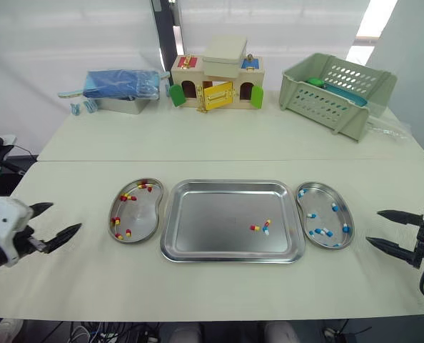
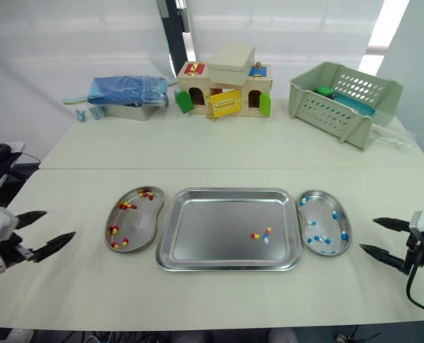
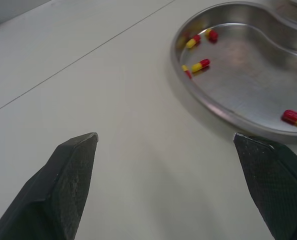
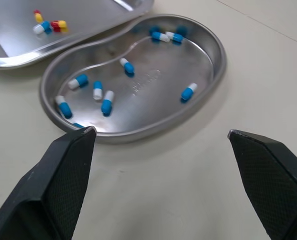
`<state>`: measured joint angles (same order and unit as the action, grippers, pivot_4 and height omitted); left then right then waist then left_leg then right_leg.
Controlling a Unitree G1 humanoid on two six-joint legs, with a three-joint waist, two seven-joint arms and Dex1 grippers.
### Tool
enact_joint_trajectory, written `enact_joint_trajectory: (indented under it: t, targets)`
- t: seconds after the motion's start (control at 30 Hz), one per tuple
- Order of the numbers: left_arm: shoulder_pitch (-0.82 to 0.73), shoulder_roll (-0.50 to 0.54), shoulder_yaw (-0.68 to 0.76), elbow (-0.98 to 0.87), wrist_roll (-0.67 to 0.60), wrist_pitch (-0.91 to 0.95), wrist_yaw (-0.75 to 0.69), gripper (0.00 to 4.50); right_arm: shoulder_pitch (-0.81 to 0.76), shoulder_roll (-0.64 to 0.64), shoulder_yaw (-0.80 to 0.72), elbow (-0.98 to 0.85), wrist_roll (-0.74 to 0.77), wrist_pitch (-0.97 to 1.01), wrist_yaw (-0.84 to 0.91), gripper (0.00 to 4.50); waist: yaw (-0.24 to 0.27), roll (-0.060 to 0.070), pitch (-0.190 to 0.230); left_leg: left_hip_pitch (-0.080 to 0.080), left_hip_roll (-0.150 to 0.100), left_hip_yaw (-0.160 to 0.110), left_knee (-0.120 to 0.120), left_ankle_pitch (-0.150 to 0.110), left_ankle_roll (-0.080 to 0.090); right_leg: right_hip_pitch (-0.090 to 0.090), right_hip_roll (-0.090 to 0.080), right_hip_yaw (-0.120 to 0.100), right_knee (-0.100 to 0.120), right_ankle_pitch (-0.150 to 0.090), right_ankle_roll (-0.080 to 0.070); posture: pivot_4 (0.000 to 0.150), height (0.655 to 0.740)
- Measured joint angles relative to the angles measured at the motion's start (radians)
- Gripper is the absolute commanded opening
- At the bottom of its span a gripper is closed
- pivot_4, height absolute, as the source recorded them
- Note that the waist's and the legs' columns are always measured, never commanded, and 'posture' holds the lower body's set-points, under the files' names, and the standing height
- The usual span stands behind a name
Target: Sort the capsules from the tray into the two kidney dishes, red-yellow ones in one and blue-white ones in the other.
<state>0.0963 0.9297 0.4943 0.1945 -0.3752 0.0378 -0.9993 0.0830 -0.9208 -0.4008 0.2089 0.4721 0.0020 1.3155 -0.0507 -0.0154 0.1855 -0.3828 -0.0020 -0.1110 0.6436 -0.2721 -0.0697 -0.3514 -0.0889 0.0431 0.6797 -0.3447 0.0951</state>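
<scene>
A: Where are the capsules that need sorting?

B: A small cluster (image 1: 262,227) lies in the right half of the tray (image 1: 205,214), toward its near edge. I count 3 as far as I can tell, 2 red-yellow and 1 blue-white, touching or nearly so. The left kidney dish (image 1: 140,214) holds red-yellow capsules, and the right kidney dish (image 1: 320,201) holds blue-white ones.

A: And the claws?

B: The left claw (image 1: 63,218) hangs over the bare surface (image 1: 219,150) to the left of its dish, fingers spread wide with nothing between them. The right claw (image 1: 373,226) sits just beyond the right dish, also wide open and empty.

A: How will a capsule handle?

B: My guess is very light, smooth and rounded, so it may skid on the polished steel or pop out of a pinch. The shell is probably thin, so gentle pressure only. I'd close across the middle of the barrel, on its long sides, not the domed ends.

A: Any risk?

B: They're bunched, so closing on 1 could nudge a neighbour. The right claw is the nearer of the 2.
</scene>
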Motion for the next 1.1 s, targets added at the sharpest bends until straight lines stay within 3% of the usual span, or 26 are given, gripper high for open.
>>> enact_joint_trajectory:
  t: [0.4,0.6,0.83,0.97,1.1]
  targets:
    - [-0.202,-0.059,-0.385,-0.341,-0.034,0.159,-0.124,4.5,0.325,0.25,0.043,-0.566,0.126,0.07,-0.098,4.48,0.013,0.0,0.0,0.001,0.0,0.0,0.001,0.0,0.0,0.001,0.0,0.0,0.0,0.0,0.0,0.15,0.74]
    - [-0.399,-0.138,-0.559,-0.331,-0.002,0.194,-0.179,4.5,0.354,0.333,0.097,-0.585,0.092,-0.04,-0.096,4.48,0.018,0.0,0.0,0.001,-0.001,-0.001,0.002,0.0,0.0,0.002,0.0,0.0,0.0,0.0,0.0,0.15,0.74]
    - [-0.612,-0.324,-0.737,-0.199,0.081,0.191,-0.206,4.5,0.38,0.442,0.122,-0.55,0.091,-0.167,-0.099,4.48,0.019,0.0,0.0,0.001,-0.001,-0.001,0.002,0.0,0.0,0.002,0.0,-0.001,0.0,0.0,0.0,0.15,0.74]
    - [-0.683,-0.429,-0.821,-0.113,0.133,0.172,-0.213,4.5,0.395,0.455,0.139,-0.546,0.089,-0.194,-0.1,4.48,0.016,0.0,-0.001,0.001,-0.001,-0.001,0.002,0.0,-0.001,0.002,0.0,-0.001,0.0,0.0,0.0,0.15,0.74]
    - [-0.711,-0.466,-0.886,-0.021,0.198,0.122,-0.238,4.5,0.415,0.456,0.147,-0.546,0.086,-0.21,-0.116,4.48,0.014,0.0,-0.001,0.001,-0.001,-0.001,0.002,0.0,-0.001,0.002,0.0,-0.001,0.0,0.0,0.0,0.15,0.74]
